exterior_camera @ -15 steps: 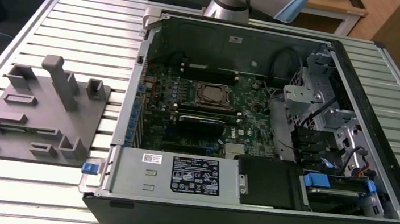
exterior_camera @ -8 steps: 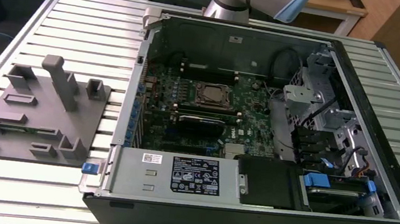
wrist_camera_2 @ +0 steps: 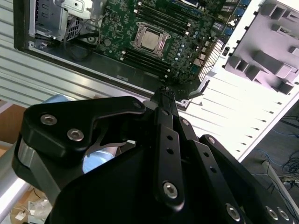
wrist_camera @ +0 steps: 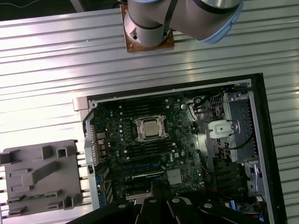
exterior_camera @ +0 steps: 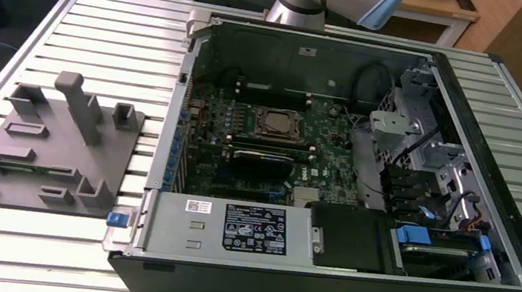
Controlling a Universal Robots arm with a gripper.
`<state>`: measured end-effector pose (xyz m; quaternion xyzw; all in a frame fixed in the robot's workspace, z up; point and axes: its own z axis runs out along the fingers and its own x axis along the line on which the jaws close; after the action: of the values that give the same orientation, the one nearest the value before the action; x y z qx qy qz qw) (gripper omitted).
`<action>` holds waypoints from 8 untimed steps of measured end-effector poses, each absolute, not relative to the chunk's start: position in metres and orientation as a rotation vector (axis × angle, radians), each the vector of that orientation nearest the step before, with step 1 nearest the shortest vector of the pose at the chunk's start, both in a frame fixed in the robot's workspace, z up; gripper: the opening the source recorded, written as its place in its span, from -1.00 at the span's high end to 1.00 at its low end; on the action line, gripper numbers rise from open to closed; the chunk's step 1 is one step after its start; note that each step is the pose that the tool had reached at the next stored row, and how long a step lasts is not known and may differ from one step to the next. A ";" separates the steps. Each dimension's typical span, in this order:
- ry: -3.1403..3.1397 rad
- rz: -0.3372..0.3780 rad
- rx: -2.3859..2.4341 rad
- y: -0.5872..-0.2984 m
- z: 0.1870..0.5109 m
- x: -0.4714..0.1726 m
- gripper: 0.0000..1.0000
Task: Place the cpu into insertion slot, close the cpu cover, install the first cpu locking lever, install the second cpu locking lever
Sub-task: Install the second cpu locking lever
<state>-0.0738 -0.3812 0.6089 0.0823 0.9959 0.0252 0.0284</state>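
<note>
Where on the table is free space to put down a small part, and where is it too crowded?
Bare slats lie behind the grey fixture tray, along the table edge left of the computer case in the exterior view. Inside the case, the motherboard around the cpu is crowded.

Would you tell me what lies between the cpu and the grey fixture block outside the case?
In the first wrist view, green motherboard and the case's side wall separate the cpu from the grey fixture block.

Silver cpu (wrist_camera: 150, 129) lies flat in the insertion slot (wrist_camera: 138, 132).
</note>
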 end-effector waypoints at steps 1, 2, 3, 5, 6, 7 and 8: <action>3.073 0.077 0.254 -0.381 0.609 -0.074 0.79; 3.073 0.077 0.254 -0.381 0.609 -0.074 0.79; 3.073 0.077 0.254 -0.381 0.609 -0.074 0.79; 3.073 0.077 0.254 -0.381 0.609 -0.074 0.79; 3.073 0.077 0.254 -0.381 0.609 -0.074 0.79; 3.073 0.078 0.254 -0.381 0.609 -0.074 0.79; 3.073 0.081 0.254 -0.381 0.608 -0.074 0.79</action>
<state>-0.0738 -0.3811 0.6078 0.0824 0.9958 0.0261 0.0283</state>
